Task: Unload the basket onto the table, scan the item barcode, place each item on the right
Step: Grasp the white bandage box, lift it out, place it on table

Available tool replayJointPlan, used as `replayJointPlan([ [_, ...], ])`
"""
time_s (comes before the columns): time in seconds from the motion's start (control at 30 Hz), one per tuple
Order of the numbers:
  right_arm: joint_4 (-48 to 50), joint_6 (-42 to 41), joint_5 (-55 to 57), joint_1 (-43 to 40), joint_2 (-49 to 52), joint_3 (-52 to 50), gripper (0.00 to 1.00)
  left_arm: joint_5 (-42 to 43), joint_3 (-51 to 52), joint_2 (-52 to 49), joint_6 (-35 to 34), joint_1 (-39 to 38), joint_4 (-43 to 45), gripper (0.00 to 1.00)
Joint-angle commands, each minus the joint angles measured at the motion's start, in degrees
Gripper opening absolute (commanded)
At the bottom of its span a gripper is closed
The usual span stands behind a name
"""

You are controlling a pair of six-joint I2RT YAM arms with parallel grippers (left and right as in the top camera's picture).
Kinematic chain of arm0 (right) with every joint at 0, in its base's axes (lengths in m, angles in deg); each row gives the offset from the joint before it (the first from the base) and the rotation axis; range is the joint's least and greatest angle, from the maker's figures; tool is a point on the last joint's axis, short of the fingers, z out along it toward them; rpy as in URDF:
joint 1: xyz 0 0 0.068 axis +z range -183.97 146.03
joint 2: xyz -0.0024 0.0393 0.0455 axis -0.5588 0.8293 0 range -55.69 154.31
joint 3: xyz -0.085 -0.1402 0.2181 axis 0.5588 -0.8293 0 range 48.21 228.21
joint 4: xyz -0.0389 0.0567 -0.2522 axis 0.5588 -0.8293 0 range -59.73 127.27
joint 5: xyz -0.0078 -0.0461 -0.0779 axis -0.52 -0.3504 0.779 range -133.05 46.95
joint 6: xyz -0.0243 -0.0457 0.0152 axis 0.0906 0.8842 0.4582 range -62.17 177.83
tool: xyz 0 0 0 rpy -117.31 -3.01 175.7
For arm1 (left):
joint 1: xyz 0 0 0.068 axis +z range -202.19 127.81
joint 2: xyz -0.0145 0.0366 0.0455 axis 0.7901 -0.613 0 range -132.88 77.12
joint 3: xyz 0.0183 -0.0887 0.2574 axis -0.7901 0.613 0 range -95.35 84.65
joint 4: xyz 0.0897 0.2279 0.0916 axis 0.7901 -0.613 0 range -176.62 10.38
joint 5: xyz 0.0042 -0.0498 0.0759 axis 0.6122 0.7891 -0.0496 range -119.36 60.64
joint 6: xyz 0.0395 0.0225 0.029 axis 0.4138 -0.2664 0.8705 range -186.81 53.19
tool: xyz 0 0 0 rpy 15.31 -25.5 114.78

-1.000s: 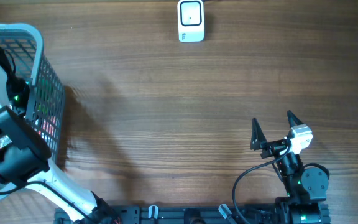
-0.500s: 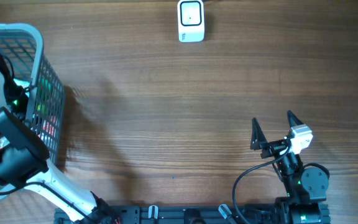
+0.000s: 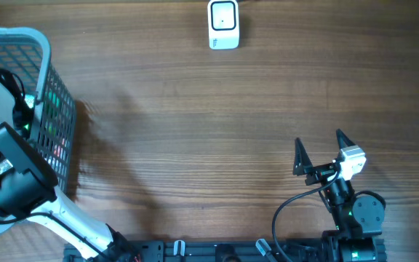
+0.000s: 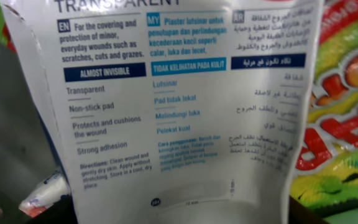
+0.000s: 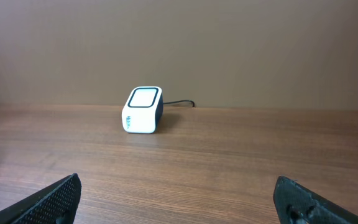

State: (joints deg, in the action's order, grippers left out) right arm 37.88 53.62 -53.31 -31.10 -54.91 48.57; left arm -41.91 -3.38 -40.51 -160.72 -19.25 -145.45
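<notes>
Grey mesh basket (image 3: 20,33), wooden table (image 3: 195,131), colourful packet (image 4: 347,93)

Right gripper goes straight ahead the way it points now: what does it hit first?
Probably nothing soon: the open right gripper faces bare wooden table. The white box-shaped scanner with dark sides sits far ahead, slightly left of the centre line; a straight run might graze it, but depth is unclear.

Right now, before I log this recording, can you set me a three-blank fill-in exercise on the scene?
1. The ____ arm reaches into the mesh basket.
2. The right pincer has its jaws ____, facing the white scanner.
3. On the white packet in the left wrist view, the dark blue bar reads "ALMOST ____".
Missing words: left; open; invisible.
</notes>
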Motion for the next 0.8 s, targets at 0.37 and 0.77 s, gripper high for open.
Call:
replayJointPlan([
  [0.37,0.1,0.8,0.3,0.3,-0.5,-0.1,1.0,-2.4,-2.3,21.7,8.1,0.4,0.7,0.55],
  [0.77,0.1,0.8,0.3,0.3,-0.5,-0.1,1.0,14.5,-2.4,52.9,11.5,-5.5,2.4,0.56],
])
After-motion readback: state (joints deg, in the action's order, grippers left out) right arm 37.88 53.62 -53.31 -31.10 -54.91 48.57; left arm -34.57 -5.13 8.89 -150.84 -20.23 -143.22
